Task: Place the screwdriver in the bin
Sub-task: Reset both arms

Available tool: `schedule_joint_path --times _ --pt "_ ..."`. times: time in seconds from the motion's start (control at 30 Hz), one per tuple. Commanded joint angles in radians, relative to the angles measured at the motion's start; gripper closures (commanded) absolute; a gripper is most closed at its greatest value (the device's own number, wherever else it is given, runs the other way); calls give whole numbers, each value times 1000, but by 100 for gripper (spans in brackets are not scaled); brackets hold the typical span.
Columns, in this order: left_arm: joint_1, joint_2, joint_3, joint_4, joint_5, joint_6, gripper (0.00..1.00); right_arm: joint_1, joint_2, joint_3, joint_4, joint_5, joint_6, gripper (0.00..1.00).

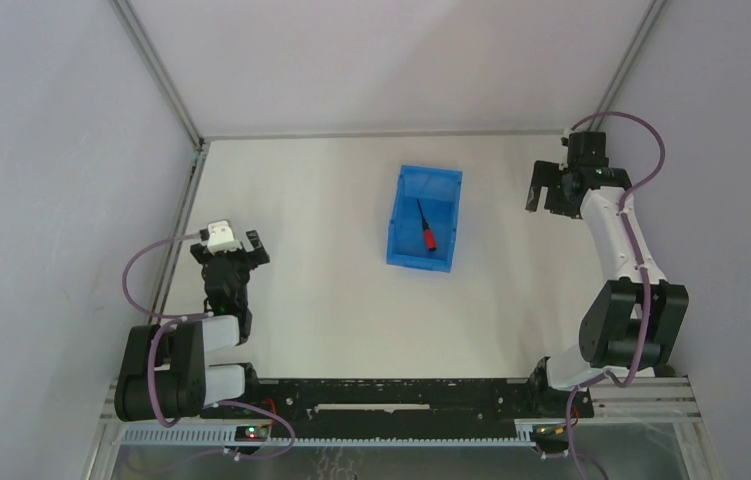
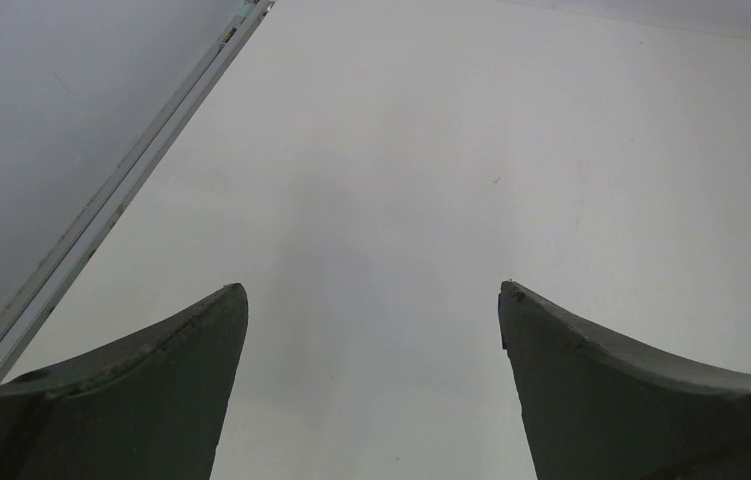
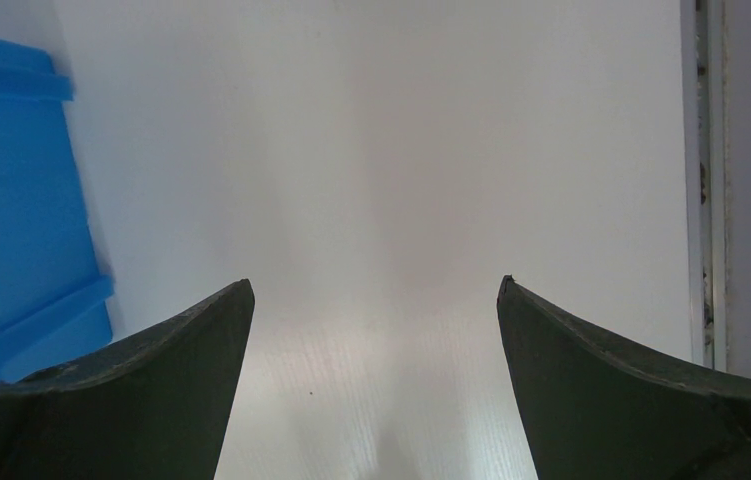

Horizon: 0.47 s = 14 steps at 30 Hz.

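The screwdriver [image 1: 425, 227] lies in the bin [image 1: 431, 173], any lettering too small to read. The left gripper [image 2: 371, 290] and right gripper [image 3: 375, 284] both gape wide, holding nothing.

Red-handled screwdriver [image 1: 424, 226] flat inside the blue bin [image 1: 403, 255] (handle toward the near end)

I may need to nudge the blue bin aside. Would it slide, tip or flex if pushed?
The rectangular blue plastic open-top bin sits flat on the smooth white table, so it would probably slide, not tip. Its thin walls look light and may flex. The small red-handled screwdriver inside could roll.
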Motion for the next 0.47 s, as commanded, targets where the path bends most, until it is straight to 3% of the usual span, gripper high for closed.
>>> schedule_joint_path --times 0.0,0.43 --pt "-6 -10 38 37 -15 16 0 0 -52 -3 37 -44 -41 0" --pt "-6 -10 39 36 -14 16 0 -2 -51 -6 53 -57 -41 0"
